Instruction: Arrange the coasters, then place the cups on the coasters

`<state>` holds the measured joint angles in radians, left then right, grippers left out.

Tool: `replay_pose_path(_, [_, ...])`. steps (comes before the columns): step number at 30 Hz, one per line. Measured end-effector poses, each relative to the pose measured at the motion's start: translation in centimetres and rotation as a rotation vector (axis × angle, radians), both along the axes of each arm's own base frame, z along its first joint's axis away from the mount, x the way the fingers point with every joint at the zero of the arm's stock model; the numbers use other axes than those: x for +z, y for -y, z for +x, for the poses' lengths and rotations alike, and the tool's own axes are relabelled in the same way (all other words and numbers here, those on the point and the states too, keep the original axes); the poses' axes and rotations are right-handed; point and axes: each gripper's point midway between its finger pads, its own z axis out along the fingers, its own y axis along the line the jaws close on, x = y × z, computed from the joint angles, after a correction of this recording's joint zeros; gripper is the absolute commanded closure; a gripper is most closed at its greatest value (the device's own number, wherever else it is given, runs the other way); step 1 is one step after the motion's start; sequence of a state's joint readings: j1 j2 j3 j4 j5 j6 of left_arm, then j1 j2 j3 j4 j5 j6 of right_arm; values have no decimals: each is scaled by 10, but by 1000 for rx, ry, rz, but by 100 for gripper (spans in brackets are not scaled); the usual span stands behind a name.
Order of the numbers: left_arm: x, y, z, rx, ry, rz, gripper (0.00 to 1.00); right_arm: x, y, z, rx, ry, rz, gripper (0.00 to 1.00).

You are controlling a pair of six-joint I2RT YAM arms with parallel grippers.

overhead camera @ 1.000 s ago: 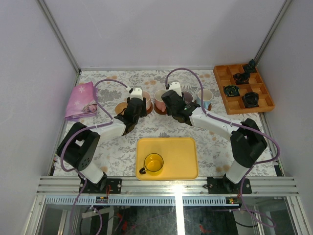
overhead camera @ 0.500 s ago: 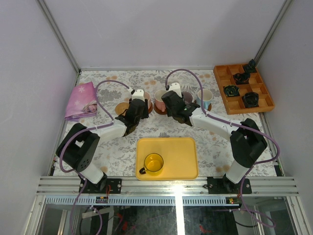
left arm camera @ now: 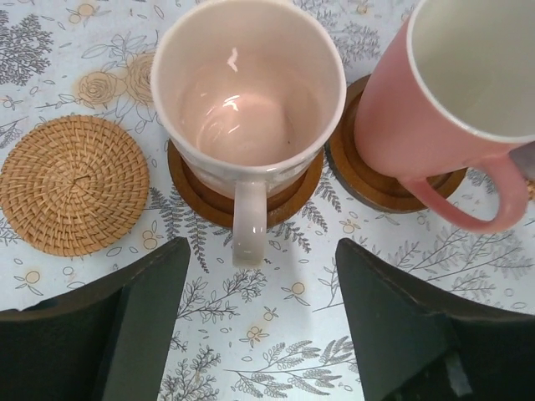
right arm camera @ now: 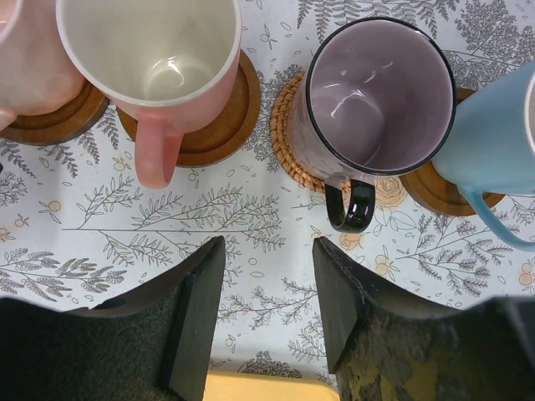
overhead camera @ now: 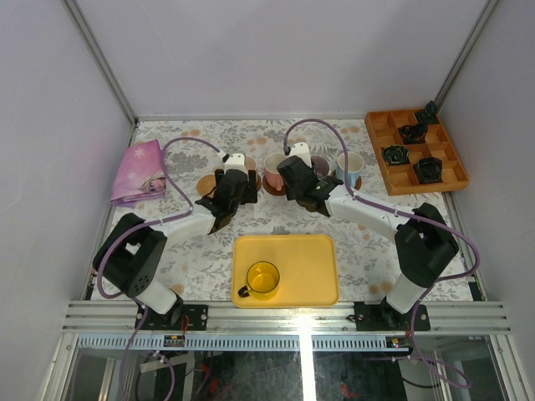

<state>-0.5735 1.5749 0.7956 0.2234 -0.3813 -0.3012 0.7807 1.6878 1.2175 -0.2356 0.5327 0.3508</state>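
Seen from above, a row of four cups on coasters runs across the middle of the counter (overhead camera: pixel 188 251). A bare strip of patterned surface separates that row from the yellow tray (overhead camera: pixel 313 251), which lies at lower centre near the front edge. The tray holds the yellow cup (overhead camera: pixel 262 278), upright and on no coaster. At the left end of the row an empty tan coaster (left arm camera: pixel 73 184) lies just beside the pale pink cup (left arm camera: pixel 248 92), which stands on a dark coaster (left arm camera: pixel 205 200). To its right the pink cup (left arm camera: pixel 451 100) with white inside stands on another dark disc. Further right, the grey-purple cup (right arm camera: pixel 380 92) sits on a woven coaster (right arm camera: pixel 288 125), and the light blue cup (right arm camera: pixel 493 134) on a brown one. All four cups are empty. The left pincer (left arm camera: pixel 261 276) is released, with the pale pink cup's handle pointing into the gap, untouched. The right pincer (right arm camera: pixel 267 259) is likewise released, facing the space between the pink and grey-purple cups. An orange compartment box (overhead camera: pixel 384 125) at upper right, by the counter's right edge, holds small black objects (overhead camera: pixel 395 154). A flat pink item (overhead camera: pixel 138 171) lies at the left edge.
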Motion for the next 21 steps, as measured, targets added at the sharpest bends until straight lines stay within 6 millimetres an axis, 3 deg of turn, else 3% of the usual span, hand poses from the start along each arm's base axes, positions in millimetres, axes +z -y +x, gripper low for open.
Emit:
replay_pose_path(6, [32,-8,-10,9,34,-12,4,15,4,-3,-3,25,21,46])
replay_pose_path(10, [59,-14,-30,-45,28,-4,0,32,7,-5,-7,51,44,46])
replay_pose_path(12, [63,-13,-37,-74,5,7,0,38,9,-7,-10,57,53,46])
replay_pose_path(21, [92,0,-112,-319,-277,12,0,51,32,-24,-48,68,53,46])
